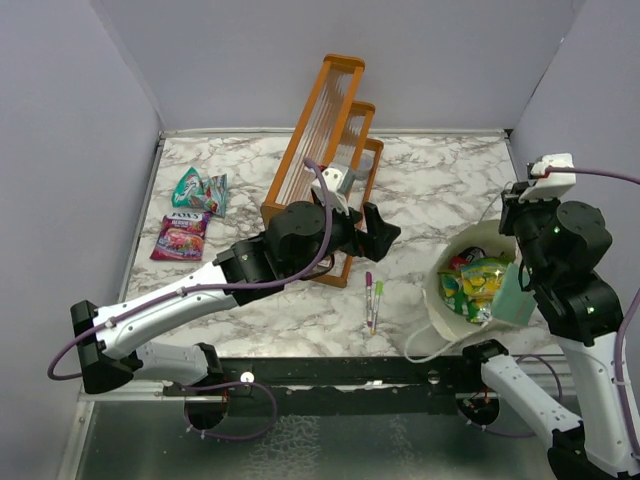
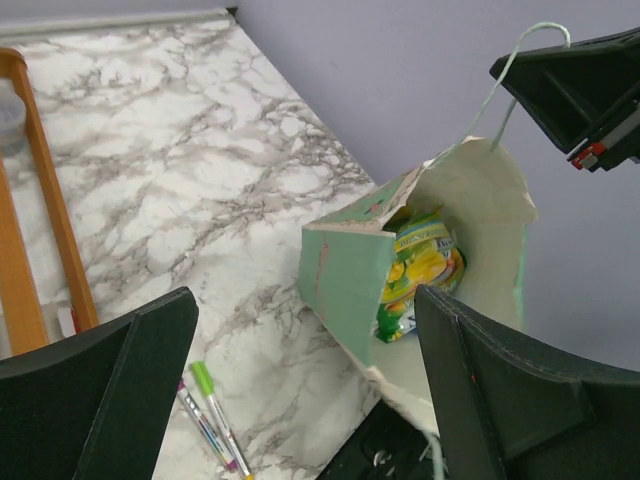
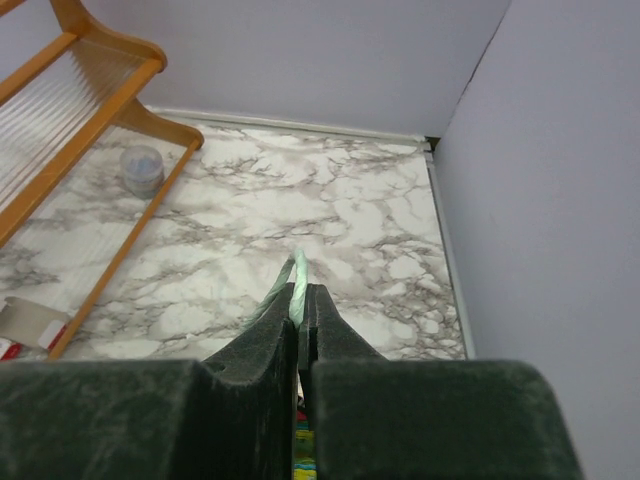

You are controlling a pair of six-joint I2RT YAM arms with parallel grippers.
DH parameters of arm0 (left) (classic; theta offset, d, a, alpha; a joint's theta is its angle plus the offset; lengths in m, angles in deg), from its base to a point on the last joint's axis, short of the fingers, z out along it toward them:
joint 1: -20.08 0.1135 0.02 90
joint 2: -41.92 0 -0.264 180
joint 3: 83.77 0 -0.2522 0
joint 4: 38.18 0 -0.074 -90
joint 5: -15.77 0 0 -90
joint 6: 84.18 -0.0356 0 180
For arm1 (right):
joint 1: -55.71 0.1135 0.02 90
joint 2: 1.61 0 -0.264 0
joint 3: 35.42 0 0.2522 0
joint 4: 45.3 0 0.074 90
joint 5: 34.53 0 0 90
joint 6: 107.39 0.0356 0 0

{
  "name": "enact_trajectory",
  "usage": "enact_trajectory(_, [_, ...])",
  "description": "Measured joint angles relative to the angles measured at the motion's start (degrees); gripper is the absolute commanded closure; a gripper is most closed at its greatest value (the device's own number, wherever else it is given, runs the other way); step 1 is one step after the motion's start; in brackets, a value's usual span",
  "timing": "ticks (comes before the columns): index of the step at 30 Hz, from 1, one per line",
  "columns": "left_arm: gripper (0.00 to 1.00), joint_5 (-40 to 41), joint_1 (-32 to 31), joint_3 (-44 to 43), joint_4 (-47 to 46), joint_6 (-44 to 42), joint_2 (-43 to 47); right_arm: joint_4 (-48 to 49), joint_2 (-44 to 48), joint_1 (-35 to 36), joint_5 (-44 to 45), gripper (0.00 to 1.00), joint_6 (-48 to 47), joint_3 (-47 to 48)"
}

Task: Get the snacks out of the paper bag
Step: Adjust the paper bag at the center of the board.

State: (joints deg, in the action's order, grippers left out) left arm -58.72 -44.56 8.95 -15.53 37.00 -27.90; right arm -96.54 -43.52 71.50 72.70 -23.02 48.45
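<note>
The mint-green paper bag [image 1: 505, 300] lies at the right of the table with its cream mouth open; it also shows in the left wrist view [image 2: 350, 270]. Yellow and green snack packets [image 1: 478, 280] lie inside it, and one shows in the left wrist view [image 2: 425, 265]. My right gripper [image 1: 512, 197] is shut on the bag's thin cord handle [image 3: 299, 272] and holds it up above the bag. My left gripper [image 1: 385, 230] is open and empty above the table, left of the bag, facing its mouth. Two teal packets [image 1: 200, 190] and a magenta packet [image 1: 180, 237] lie at the far left.
An orange slatted rack [image 1: 325, 150] stands at the back centre, partly behind my left arm. Two marker pens [image 1: 373, 295] lie between my left gripper and the bag. A small grey pot [image 3: 142, 170] sits by the rack. Grey walls close in the left, back and right sides.
</note>
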Motion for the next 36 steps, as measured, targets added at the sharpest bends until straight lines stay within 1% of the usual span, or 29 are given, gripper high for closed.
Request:
enact_trajectory(2, [0.07, -1.03, 0.00, 1.84, 0.00, 1.86, 0.02, -0.44, 0.72, 0.00, -0.63, 0.99, 1.60, -0.90])
enact_trajectory(4, [0.06, -3.78, 0.00, 4.37, -0.61, 3.48, 0.02, -0.11, 2.12, -0.04, -3.74, 0.99, 2.56, -3.02])
enact_trajectory(7, [0.06, -8.11, 0.00, 7.91, -1.44, 5.64, -0.04, 0.85, 5.81, -0.04, -6.71, 0.99, 2.47, -8.83])
enact_trajectory(8, [0.07, -10.36, 0.00, 9.40, -2.32, 6.67, -0.26, 1.38, 7.26, -0.07, -8.41, 0.99, 2.36, -10.84])
enact_trajectory(9, [0.10, -12.15, -0.11, 10.36, -3.37, 7.43, -0.76, 1.66, 8.63, -0.04, -9.99, 0.99, 2.27, -12.68])
enact_trajectory(12, [0.11, -14.86, -0.66, 10.54, -5.42, 8.94, -4.37, 2.80, 12.28, -0.04, -12.98, 0.99, 1.86, -15.67])
enact_trajectory(15, [0.09, -16.02, -2.03, 9.88, -5.62, 9.09, -9.14, 4.13, 15.15, -0.04, -15.19, 0.99, 1.99, -16.13])
enact_trajectory(17, [0.07, -15.93, -3.76, 9.88, -5.35, 8.44, -10.62, 4.72, 16.48, -0.04, -16.31, 0.99, 2.64, -16.13])
enact_trajectory(21, [0.04, -14.12, -7.58, 9.73, -5.53, 6.67, -9.55, 4.70, 17.00, -0.04, -23.91, 0.99, 4.50, -16.13])
enact_trajectory(24, [0.03, -12.24, -8.07, 8.33, -5.40, 5.92, -8.63, 4.72, 15.96, -0.04, -29.05, 0.99, 6.36, -16.13])
enact_trajectory(28, [0.04, -10.62, -8.04, 7.65, -5.88, 5.55, -8.46, 4.90, 15.65, -0.04, -29.46, 0.99, 9.60, -16.13])
enact_trajectory(31, [0.08, -8.28, -9.22, 7.65, -5.75, 5.62, -8.50, 5.66, 16.52, -0.04, -28.20, 0.98, 11.82, -16.37])
enact_trajectory(36, [0.11, -5.88, -10.45, 8.41, -5.55, 6.47, -8.59, 6.08, 20.02, -0.04, -26.93, 0.98, 14.58, -17.35])
